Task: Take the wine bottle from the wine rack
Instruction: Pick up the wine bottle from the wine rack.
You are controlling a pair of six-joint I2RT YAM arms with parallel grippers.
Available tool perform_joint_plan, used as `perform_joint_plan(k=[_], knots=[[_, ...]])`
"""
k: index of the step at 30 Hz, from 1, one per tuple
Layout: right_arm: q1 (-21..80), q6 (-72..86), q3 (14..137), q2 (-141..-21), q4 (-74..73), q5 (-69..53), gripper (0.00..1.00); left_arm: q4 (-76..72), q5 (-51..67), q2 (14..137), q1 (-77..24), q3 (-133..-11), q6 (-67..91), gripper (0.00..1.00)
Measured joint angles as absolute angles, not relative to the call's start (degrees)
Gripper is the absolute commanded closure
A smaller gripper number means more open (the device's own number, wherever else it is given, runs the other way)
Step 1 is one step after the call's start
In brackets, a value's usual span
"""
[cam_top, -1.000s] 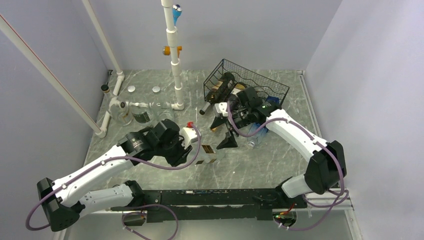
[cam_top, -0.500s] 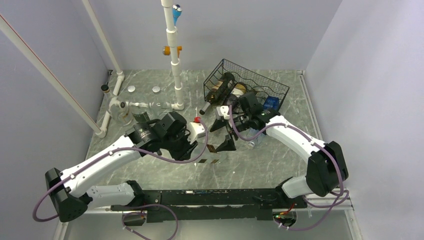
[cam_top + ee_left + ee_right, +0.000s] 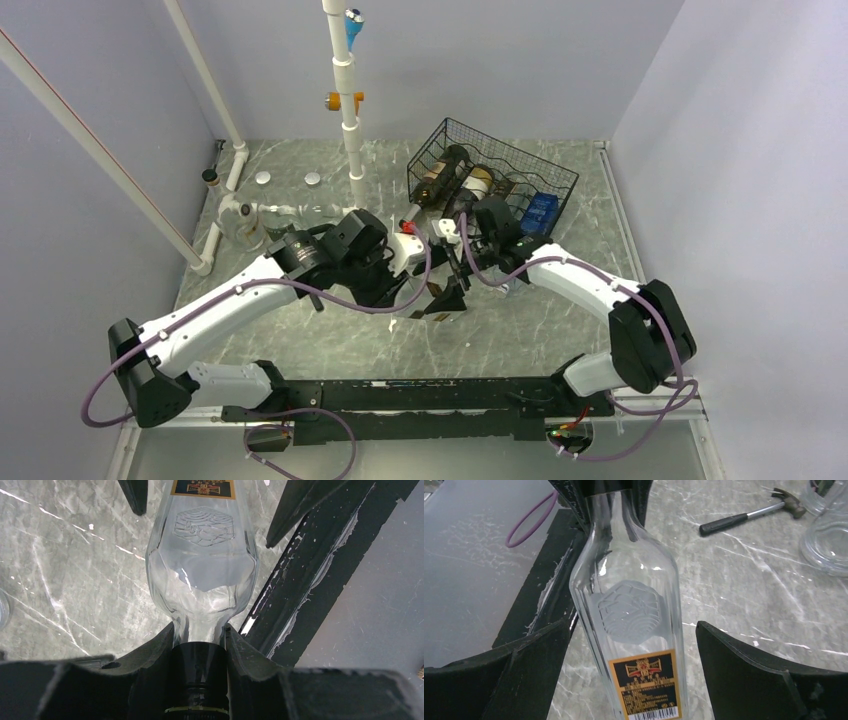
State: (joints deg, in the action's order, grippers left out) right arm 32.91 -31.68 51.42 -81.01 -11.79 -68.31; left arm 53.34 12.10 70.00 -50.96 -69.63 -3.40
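Left tool (image 3: pixel 200 630) is clenched on the bottle (image 3: pixel 634 605) by its neck and has just swung it over the middle of the desk (image 3: pixel 520 320) into the wide-open right tool (image 3: pixel 631 625), which straddles it ungripped, so it's already off the rack (image 3: pixel 500 160) in the far-right corner, handoff next I reckon.

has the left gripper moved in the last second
Yes: in the top view the left gripper, holding the clear bottle, has shifted up and right, nearer the wine rack.

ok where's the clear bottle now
Top view: the clear bottle is mid-table, just in front of the wine rack, neck clamped in the left gripper, body between the right gripper's open fingers.
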Motion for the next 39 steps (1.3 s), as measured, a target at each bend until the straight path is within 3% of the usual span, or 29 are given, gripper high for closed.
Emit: perform_joint_plan(k=[6, 10, 13, 16, 18, 20, 25, 29, 34, 39], knots=[[35.35, -30.55, 49.28, -83.13, -7.88, -69.34, 0.02, 52.84, 12.64, 70.85, -50.96, -69.63, -3.25, 1.00], [36.64, -30.09, 48.05, -84.47, -5.58, -69.76, 0.10, 51.96, 13.32, 71.53, -50.96, -69.63, -2.48, 1.00], [37.01, -28.64, 47.11, -84.79, -2.83, -70.24, 0.22, 51.44, 14.02, 71.68, -50.96, -69.63, -1.83, 1.00], [36.99, -27.59, 47.09, -85.43, -1.06, -70.94, 0.43, 50.78, 14.61, 71.68, -50.98, -69.56, -1.23, 0.98], [36.91, -28.80, 47.09, -85.82, -0.69, -72.05, 0.62, 50.65, 15.07, 71.64, -50.96, -69.32, -0.89, 0.90], [36.91, -30.09, 47.13, -86.28, -1.50, -73.03, 0.75, 50.46, 15.79, 71.26, -50.81, -68.73, -0.05, 0.76], [36.95, -34.11, 48.27, -87.35, -6.22, -73.32, 0.95, 47.51, 15.42, 69.60, -50.98, -65.58, 2.20, 0.43], [36.88, -36.05, 48.53, -87.81, -9.82, -73.36, 1.00, 40.38, 14.81, 65.69, -50.65, -62.52, 4.67, 0.22], [36.88, -37.04, 48.84, -87.81, -11.20, -73.36, 1.00, 33.89, 13.78, 59.66, -50.41, -58.19, 7.38, 0.03], [36.88, -37.34, 48.95, -87.81, -11.64, -73.36, 1.00, 30.55, 12.10, 56.23, -50.13, -55.11, 9.91, 0.01]])
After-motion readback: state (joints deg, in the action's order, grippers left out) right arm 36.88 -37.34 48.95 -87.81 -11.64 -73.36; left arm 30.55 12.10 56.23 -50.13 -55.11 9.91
